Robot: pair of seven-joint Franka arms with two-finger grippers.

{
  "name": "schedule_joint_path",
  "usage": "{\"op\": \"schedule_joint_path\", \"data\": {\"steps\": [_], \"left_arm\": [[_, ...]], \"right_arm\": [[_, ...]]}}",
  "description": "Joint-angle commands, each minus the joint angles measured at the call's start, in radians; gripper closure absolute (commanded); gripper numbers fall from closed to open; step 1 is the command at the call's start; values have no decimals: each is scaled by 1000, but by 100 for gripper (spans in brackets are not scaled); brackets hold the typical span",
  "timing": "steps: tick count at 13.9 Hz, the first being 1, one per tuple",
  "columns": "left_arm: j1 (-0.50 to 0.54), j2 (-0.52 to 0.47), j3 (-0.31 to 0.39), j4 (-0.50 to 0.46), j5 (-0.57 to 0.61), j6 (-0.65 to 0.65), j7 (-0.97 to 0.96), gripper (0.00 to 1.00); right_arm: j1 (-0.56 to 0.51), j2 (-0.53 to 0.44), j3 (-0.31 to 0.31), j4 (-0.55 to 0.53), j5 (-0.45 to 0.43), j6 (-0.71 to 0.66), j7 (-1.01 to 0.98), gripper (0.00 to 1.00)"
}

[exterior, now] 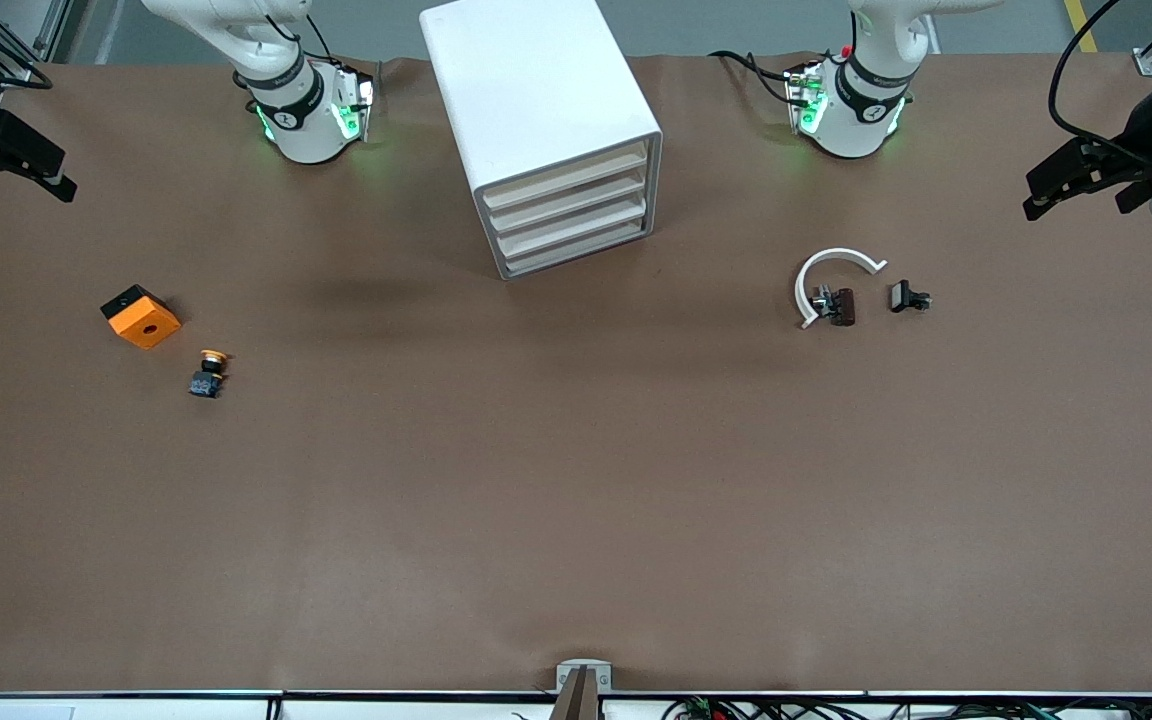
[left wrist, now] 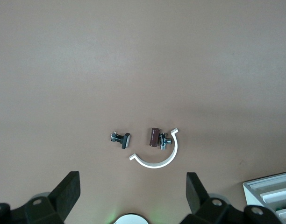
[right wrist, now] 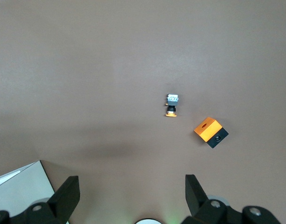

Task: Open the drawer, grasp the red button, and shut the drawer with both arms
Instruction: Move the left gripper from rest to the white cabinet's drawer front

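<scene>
The white cabinet (exterior: 536,110) stands between the two arm bases, and all of its beige-fronted drawers (exterior: 571,205) are pushed in. The button is in view. My left gripper (exterior: 1076,205) hangs open and empty high over the left arm's end of the table. In the left wrist view its fingers (left wrist: 70,186) stand wide apart above the table, with a cabinet corner (left wrist: 274,191) at the edge. My right gripper (exterior: 18,188) hangs open and empty over the right arm's end. The right wrist view shows the right gripper (right wrist: 131,179) open, beside a cabinet corner (right wrist: 17,186).
A curved white clip (exterior: 804,285), a small brown part (exterior: 841,306) and a small black part (exterior: 906,297) lie toward the left arm's end. An orange cube with a hole (exterior: 141,316) and a yellow-capped push button (exterior: 208,372) lie toward the right arm's end.
</scene>
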Motion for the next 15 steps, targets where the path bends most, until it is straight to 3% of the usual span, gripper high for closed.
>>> {"op": "schedule_joint_path", "data": {"steps": [1, 4, 8, 15], "left_arm": [[-6, 9, -4, 24, 7, -21, -9, 0], [-9, 38, -4, 30, 4, -20, -14, 0], [-45, 183, -32, 96, 2, -8, -14, 0], [-191, 410, -75, 69, -24, 167, -180, 0]], "right_arm": [[9, -11, -4, 3, 9, -9, 12, 0], [9, -11, -4, 5, 9, -10, 12, 0], [9, -5, -4, 23, 8, -14, 6, 0], [7, 53, -6, 51, 0, -21, 11, 0]]}}
